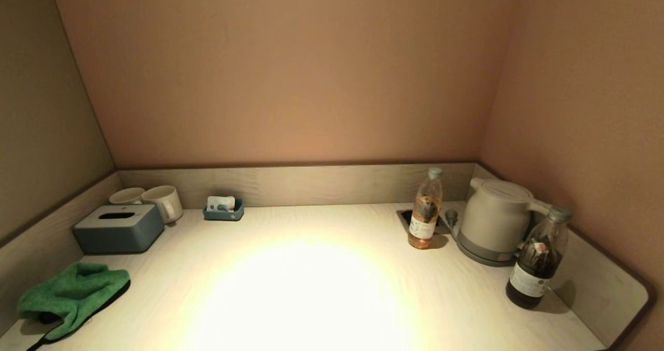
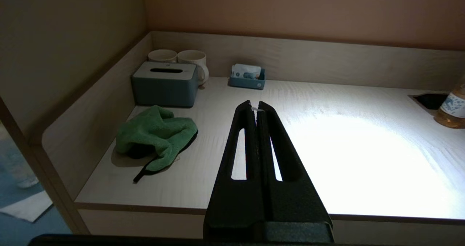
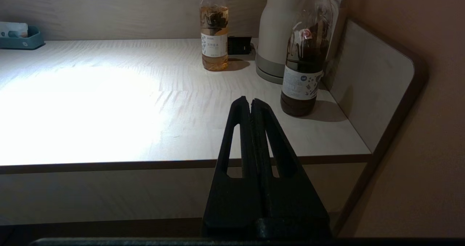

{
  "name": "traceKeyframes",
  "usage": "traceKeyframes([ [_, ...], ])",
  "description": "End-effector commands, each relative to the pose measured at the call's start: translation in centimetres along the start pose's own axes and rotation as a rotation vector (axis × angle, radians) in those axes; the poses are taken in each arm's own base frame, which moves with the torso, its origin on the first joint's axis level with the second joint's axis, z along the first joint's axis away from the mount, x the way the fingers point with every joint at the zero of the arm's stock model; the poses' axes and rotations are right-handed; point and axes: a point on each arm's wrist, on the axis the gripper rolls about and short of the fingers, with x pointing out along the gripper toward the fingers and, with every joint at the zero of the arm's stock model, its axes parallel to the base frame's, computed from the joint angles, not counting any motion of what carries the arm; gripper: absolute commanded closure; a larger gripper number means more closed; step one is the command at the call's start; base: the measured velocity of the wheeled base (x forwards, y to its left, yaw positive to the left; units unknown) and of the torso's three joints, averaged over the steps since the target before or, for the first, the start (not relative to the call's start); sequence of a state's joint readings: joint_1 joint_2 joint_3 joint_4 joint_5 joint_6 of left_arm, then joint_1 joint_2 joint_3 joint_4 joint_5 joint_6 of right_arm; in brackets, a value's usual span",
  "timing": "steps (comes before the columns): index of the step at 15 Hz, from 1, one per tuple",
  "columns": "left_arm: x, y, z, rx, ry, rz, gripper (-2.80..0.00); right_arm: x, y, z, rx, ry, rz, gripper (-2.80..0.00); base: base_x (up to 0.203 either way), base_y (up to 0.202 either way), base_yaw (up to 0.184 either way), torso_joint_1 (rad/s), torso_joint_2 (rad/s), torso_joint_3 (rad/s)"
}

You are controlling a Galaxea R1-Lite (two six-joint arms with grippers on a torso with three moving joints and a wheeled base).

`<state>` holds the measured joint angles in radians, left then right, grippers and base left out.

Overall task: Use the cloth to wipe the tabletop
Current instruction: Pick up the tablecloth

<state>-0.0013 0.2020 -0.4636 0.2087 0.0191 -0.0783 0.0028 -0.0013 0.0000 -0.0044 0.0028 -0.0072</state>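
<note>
In the left wrist view the left gripper (image 2: 256, 106) filled the lower centre of the frame, its jaws pressed together with nothing between them, raised above the front part of the worktop (image 2: 327, 158). The right gripper (image 3: 250, 101) sat likewise in the lower centre of the right wrist view, jaws together and empty, hanging over the worktop's front edge; neither gripper appeared in the head view. Nearest in the head view, at the lower left of the frame, the green cloth (image 1: 72, 295) lay crumpled on the worktop (image 1: 321, 289) against the left side panel, apart from both grippers, with a dark strip trailing from under it toward the front edge. At the lower right stood a dark bottle (image 1: 538, 260) with a white label, upright, close to the right side panel. Farther back on the right was a pale kettle (image 1: 495, 219) on its base, and just left of it a bottle of amber liquid (image 1: 425, 211) stood upright beside a dark recess (image 1: 406, 215) in the surface. On the left, beyond the cloth, sat a grey-blue tissue box (image 1: 119, 229), with two pale mugs (image 1: 150, 200) behind it at the back corner. A small blue tray (image 1: 224, 212) holding sachets rested against the back panel.
</note>
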Motion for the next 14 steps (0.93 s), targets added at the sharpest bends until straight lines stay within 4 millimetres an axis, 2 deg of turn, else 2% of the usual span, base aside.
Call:
traceKeyframes([
  [1, 4.0, -0.1, 2.0, -0.018, 0.17, 0.062, 0.0, 0.0, 0.0, 0.0, 0.0, 0.0, 0.001, 0.0, 0.0, 0.0, 0.0, 0.0, 0.0, 0.0],
  [2, 5.4, -0.1, 2.6, -0.04, 0.218, 0.099, 0.0, 0.0, 0.0, 0.0, 0.0, 0.0, 0.001, 0.0, 0.0, 0.0, 0.0, 0.0, 0.0, 0.0],
  [4, 9.7, -0.1, 3.3, -0.113, 0.362, 0.185, 0.0, 0.0, 0.0, 0.0, -0.002, 0.0, 0.001, 0.0, 0.0, 0.0, 0.0, 0.0, 0.0, 0.0],
  [7, 16.7, 0.8, 2.5, -0.241, 0.575, 0.368, 0.0, 0.0, 0.0, 0.0, 0.0, 0.001, 0.001, 0.0, 0.0, 0.0, 0.0, 0.0, 0.0, 0.0],
  [10, 22.7, 3.8, 0.0, -0.332, 0.74, 0.579, 0.0, 0.0, 0.0, 0.0, 0.0, 0.001, 0.001, 0.0, 0.0, 0.0, 0.0, 0.0, 0.0, 0.0],
  [14, 27.9, 7.9, -4.5, -0.427, 0.906, 0.762, 0.0, 0.0, 0.0, 0.0, -0.001, 0.0, -0.001, 0.0, 0.0, 0.0, 0.0, 0.0, 0.0, 0.0],
])
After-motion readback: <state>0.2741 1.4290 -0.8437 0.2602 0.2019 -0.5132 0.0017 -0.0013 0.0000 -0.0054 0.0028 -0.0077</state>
